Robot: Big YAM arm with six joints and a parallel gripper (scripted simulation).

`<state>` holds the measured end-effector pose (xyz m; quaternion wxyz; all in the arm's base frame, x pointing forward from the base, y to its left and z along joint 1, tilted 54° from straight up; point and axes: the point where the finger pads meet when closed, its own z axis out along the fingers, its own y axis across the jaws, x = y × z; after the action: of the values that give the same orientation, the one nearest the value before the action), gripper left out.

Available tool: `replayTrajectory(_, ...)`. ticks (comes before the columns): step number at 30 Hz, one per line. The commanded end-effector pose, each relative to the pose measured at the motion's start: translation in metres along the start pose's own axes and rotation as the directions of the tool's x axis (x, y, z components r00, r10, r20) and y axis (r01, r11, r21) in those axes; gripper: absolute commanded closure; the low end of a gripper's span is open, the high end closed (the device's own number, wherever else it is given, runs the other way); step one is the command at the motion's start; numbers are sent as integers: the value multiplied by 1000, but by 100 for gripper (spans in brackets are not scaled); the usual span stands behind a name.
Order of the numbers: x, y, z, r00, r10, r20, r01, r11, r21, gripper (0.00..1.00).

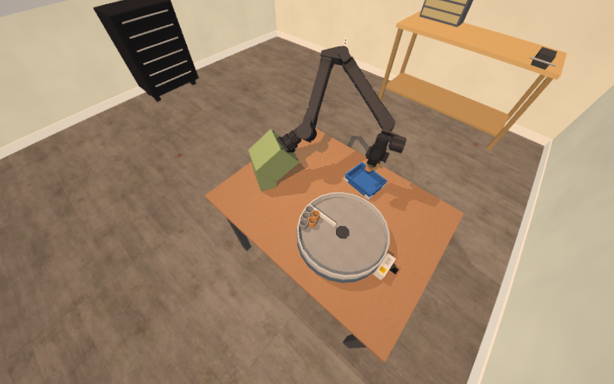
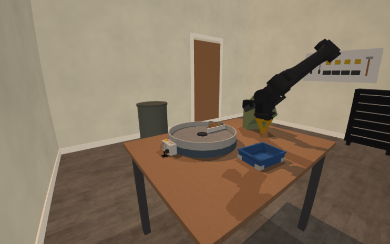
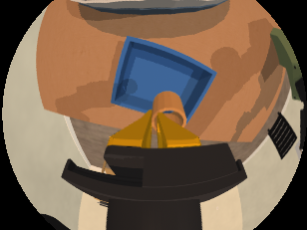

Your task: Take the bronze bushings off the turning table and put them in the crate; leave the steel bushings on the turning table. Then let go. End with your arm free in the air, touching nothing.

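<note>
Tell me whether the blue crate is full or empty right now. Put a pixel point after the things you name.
Empty: the wrist view shows the bare floor of the blue crate (image 1: 365, 180) (image 2: 263, 155) (image 3: 154, 79), apart from a corner hidden behind the bronze bushing (image 1: 369, 168) (image 2: 264, 133) (image 3: 167, 104).

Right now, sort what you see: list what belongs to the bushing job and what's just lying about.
Job:
- bronze bushing in the claw, the held bushing
- bronze bushings on the turntable
- steel bushings, staying put
- turning table
- blue crate

Not job:
- black drawer cabinet
- wooden workbench
- lidded bin
- wall tool panel
</note>
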<state>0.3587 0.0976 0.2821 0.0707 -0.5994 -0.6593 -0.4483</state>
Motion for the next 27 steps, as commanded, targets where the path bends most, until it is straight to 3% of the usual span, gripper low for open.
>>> replayTrajectory(1,12,13,-10,1000,-19,-3,19,1000,-25,100)
replayTrajectory(27,12,17,-10,1000,-17,-1,17,1000,-26,100)
